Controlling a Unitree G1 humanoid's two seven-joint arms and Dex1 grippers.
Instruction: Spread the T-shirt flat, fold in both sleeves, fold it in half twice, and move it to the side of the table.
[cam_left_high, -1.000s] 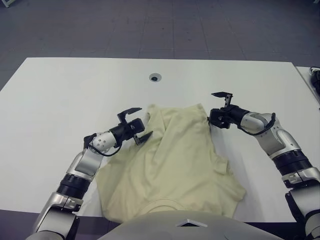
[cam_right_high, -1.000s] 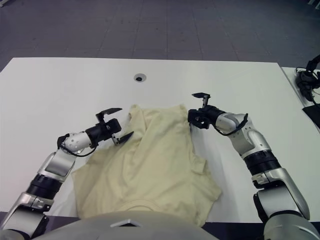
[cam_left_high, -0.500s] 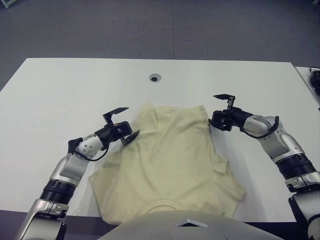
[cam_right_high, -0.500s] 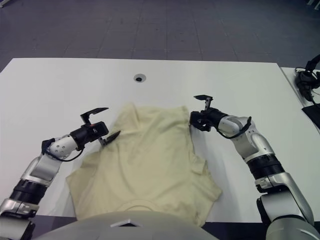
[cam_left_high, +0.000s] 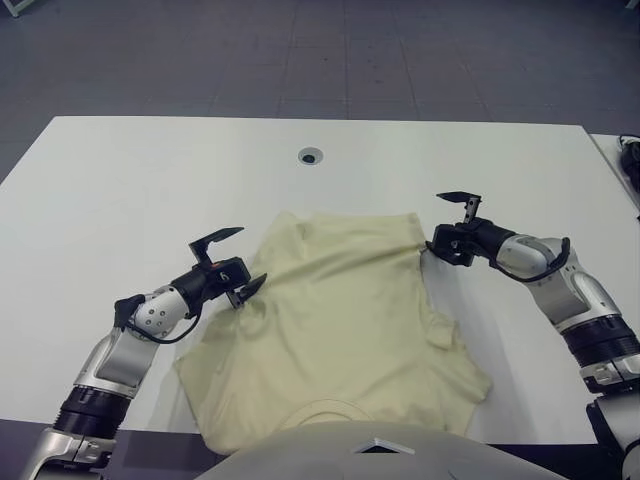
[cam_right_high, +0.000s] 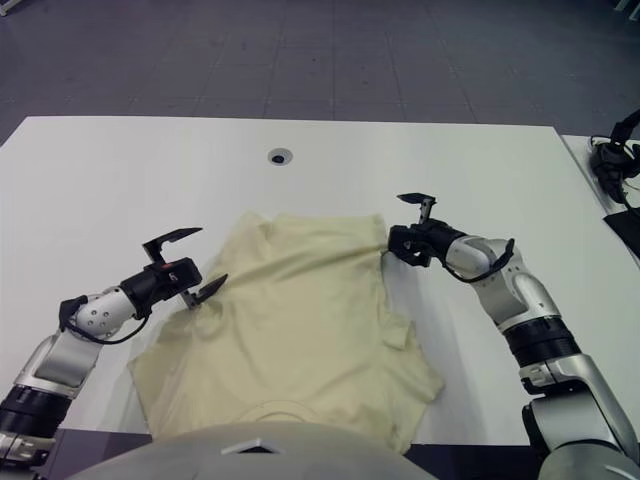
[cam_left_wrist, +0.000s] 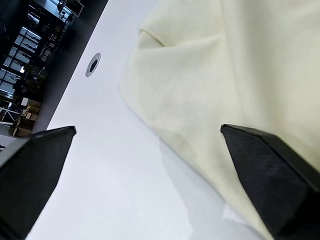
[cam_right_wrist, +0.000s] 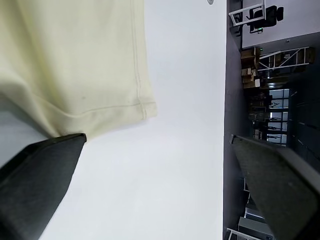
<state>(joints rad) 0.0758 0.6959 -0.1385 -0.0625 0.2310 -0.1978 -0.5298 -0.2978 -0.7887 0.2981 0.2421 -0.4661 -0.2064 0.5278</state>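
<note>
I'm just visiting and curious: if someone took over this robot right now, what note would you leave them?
Left gripper: open, at the T-shirt's left edge.
Right gripper: open, at the shirt's far right corner.
The shirt lies rumpled on the white table, close to the robot's side.
Done: partly spread, nothing folded.
Left: flatten it, fold in both sleeves, halve it twice, move it aside.

Head views: even, diffuse light from above. White table (cam_left_high: 120, 190) bright, uniform edge to edge. Floor (cam_left_high: 300, 50) beyond dim grey. T-shirt (cam_left_high: 350, 310) evenly lit; folds show as soft, shallow shading. Left wrist view: faint soft-edged shadow on table under shirt edge; left gripper (cam_left_wrist: 148, 128) fingers (cam_left_wrist: 270, 170) near-black, little surface detail. Right wrist view: right gripper (cam_right_wrist: 158, 136) likewise dark; room (cam_right_wrist: 265, 75) behind dark, small bright window patches.
</note>
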